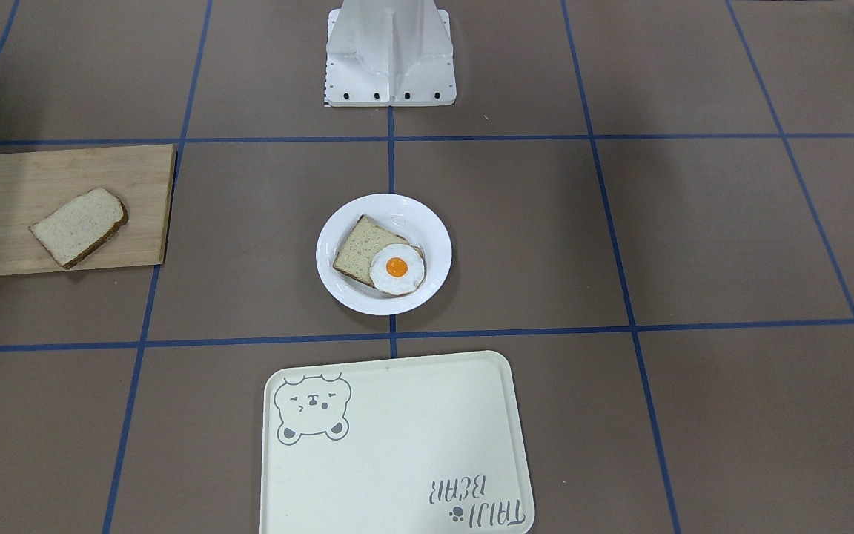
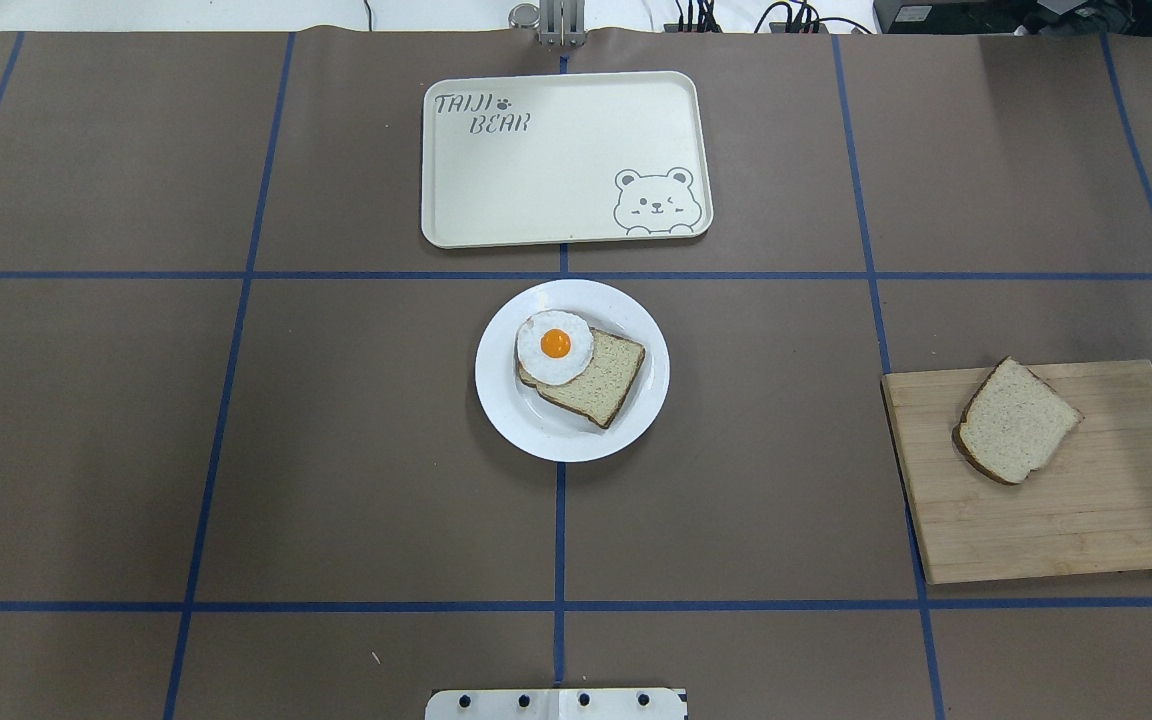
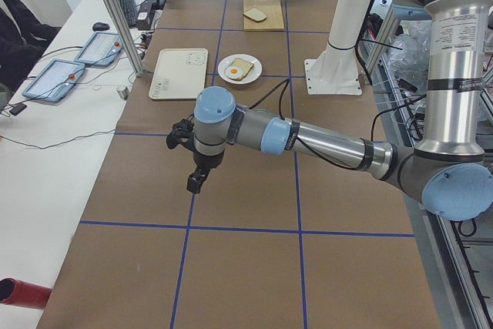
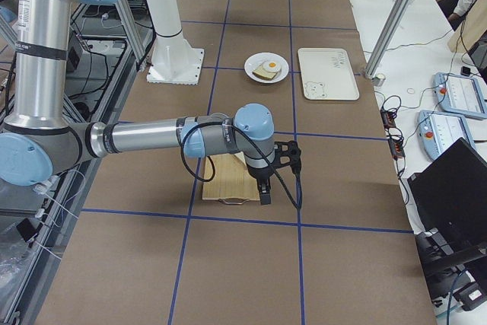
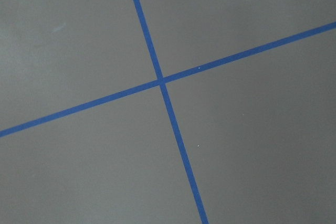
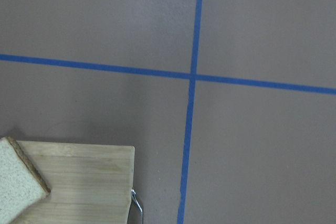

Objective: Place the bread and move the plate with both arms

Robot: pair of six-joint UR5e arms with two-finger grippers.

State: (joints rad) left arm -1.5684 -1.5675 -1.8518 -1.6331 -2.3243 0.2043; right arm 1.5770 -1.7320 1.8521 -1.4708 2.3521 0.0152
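The bread [image 2: 1018,421] lay flat on the wooden board [image 2: 1086,530], inside its plate-side edge. Bare table [image 2: 766,420] separated board from plate [image 2: 576,442], which held a second slice [image 2: 604,385] and an egg [image 2: 555,347]; the tray [image 2: 536,190] lay just beyond. The right gripper [image 4: 264,192] hung near the board's handled end, the left gripper [image 3: 193,183] over bare table well apart; whether either stood wide or narrow could not be told.

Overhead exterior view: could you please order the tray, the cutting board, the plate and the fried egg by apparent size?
1. cutting board and tray: close; the board looks slightly larger, but it lies nearer the camera, so unsure.
2. plate.
3. fried egg.
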